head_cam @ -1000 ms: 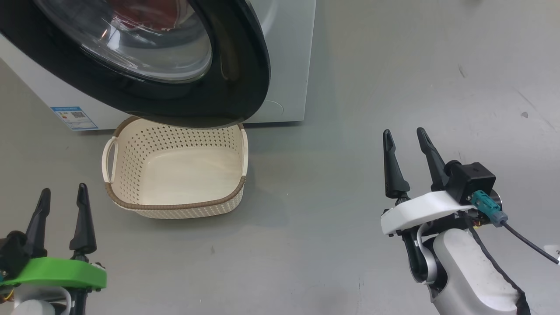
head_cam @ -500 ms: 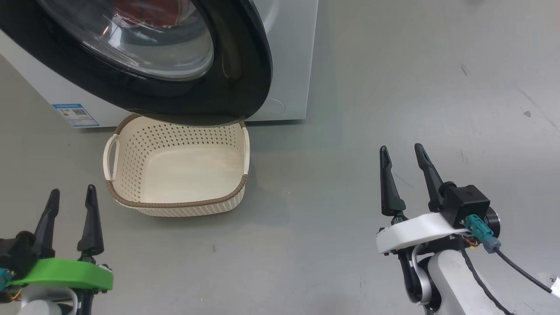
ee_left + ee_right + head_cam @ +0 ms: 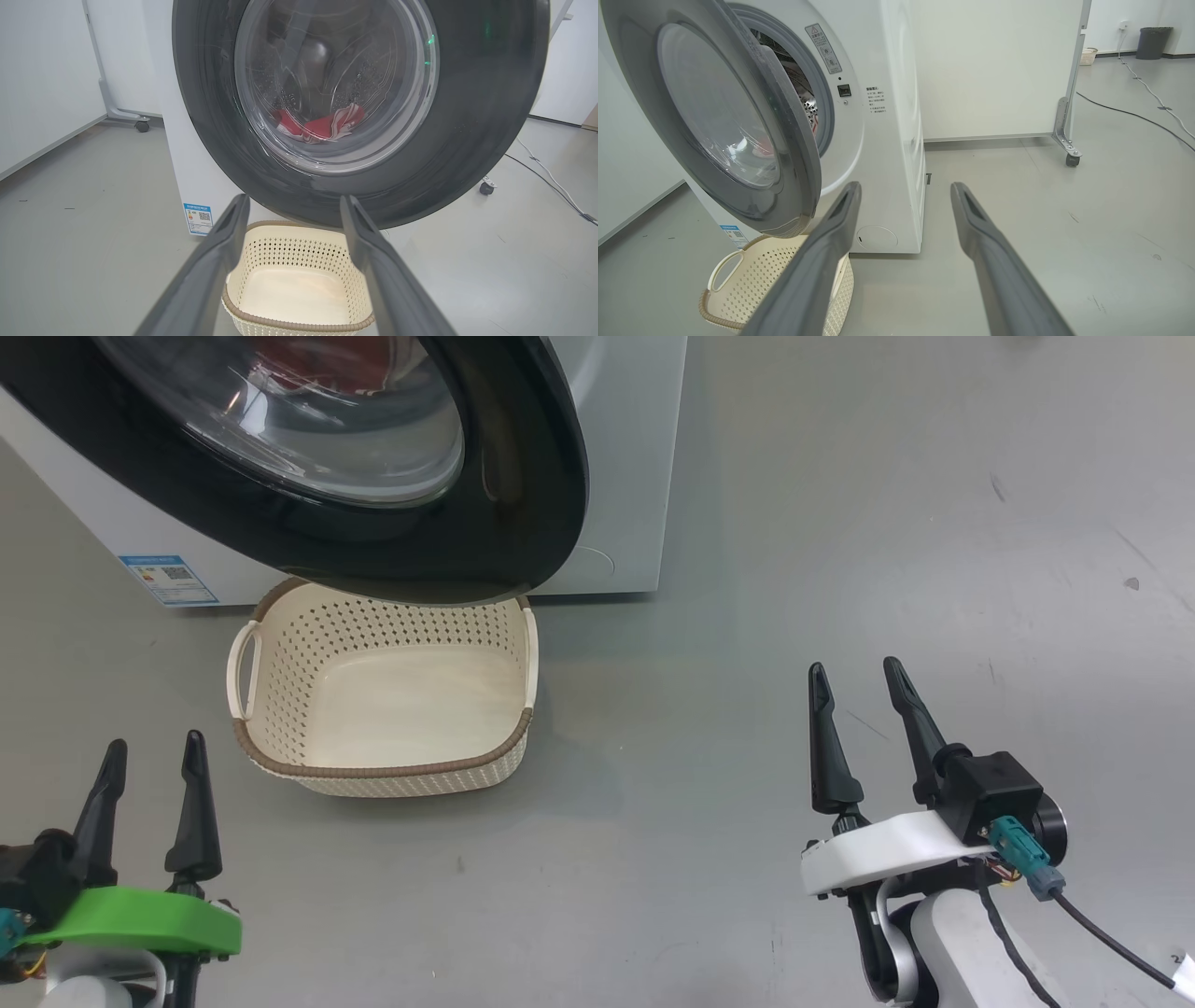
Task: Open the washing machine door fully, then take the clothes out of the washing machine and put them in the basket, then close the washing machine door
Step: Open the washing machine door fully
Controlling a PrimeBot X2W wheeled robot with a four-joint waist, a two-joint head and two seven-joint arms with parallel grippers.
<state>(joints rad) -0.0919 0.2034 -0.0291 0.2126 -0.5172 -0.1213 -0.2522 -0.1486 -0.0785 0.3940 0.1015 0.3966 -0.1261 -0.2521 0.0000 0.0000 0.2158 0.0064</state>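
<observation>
Washing machine door [image 3: 523,495] stands partly swung out in the head view, its black rim hanging over the back edge of the one cream basket [image 3: 280,761] on the grey floor [image 3: 747,569], just in front of the single white washing machine [image 3: 625,476]. Two grippers show low down: the left gripper [image 3: 155,744] near the basket's front left corner and the right gripper [image 3: 854,665] well off to the basket's right, each with its fingers spread apart, holding and touching nothing. In the left wrist view the spread fingers frame the basket below the door, and one bundle of red clothes [image 3: 322,128] lies inside the machine, seen through the door's glass. In the right wrist view the parted fingers point at the machine's lower front; the door is ajar, the steel drum [image 3: 805,105] shows in the gap, and the basket sits beneath the door.
</observation>
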